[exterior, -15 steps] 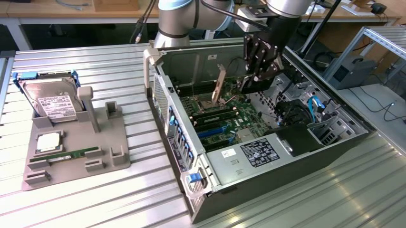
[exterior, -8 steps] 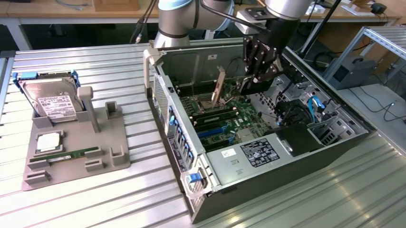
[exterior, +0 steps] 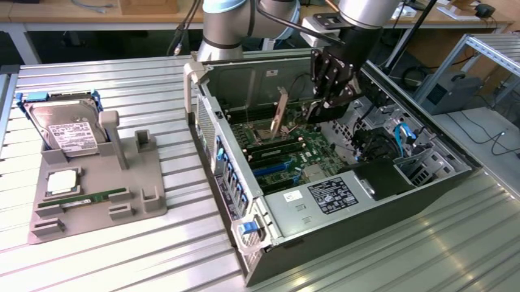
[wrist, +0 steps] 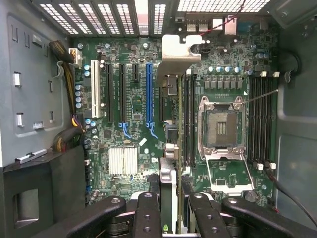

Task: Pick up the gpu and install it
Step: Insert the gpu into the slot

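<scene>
My gripper (exterior: 318,109) reaches down into the open computer case (exterior: 243,234) and is shut on the gpu (exterior: 281,112), a thin brownish card held upright above the motherboard (exterior: 288,158). In the wrist view the gpu (wrist: 170,181) appears edge-on between my two black fingers (wrist: 147,215). Its silver bracket (wrist: 181,49) points toward the case's vented rear wall. The card hovers over the area between the long blue slot (wrist: 148,94) and the memory slots beside the processor socket (wrist: 220,126). Whether its edge touches a slot I cannot tell.
On the exterior view's left a grey holder (exterior: 138,207) carries a silver hard drive (exterior: 69,131), a small square chip (exterior: 63,181) and a green memory stick (exterior: 85,199). Inside the case are cable bundles (wrist: 69,99), a black shroud (exterior: 382,179) and a drive bay (exterior: 414,146).
</scene>
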